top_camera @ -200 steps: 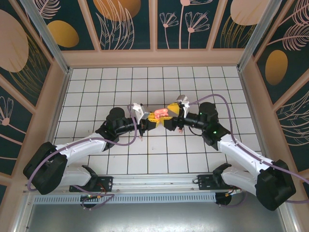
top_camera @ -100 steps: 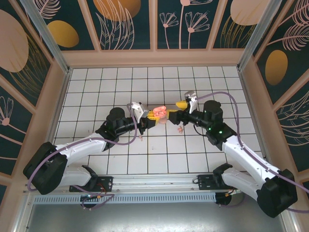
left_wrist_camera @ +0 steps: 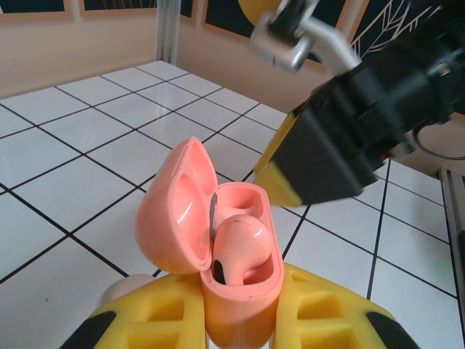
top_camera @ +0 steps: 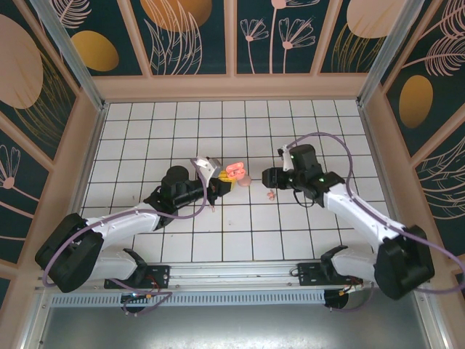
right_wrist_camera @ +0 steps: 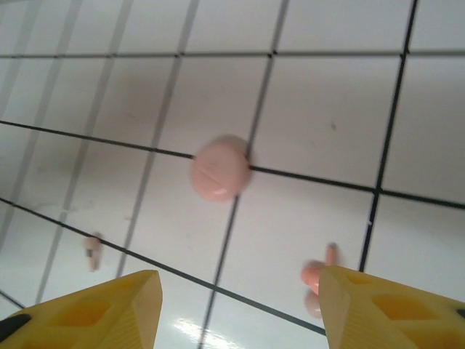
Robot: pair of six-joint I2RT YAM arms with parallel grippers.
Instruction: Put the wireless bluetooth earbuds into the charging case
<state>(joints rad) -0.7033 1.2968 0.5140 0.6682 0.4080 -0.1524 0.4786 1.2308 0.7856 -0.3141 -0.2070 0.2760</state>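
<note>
Top external, left hand clamped on open charging case at mid tabletop, right hand near it, left wrist, seated earbud in one well, right wrist, fingers apart and empty, loose earbud by one fingertip

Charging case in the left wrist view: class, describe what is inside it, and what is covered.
One earbud sits in the near well of the open charging case; the far well looks empty. The earbud's stem is hidden down inside its well.
</note>
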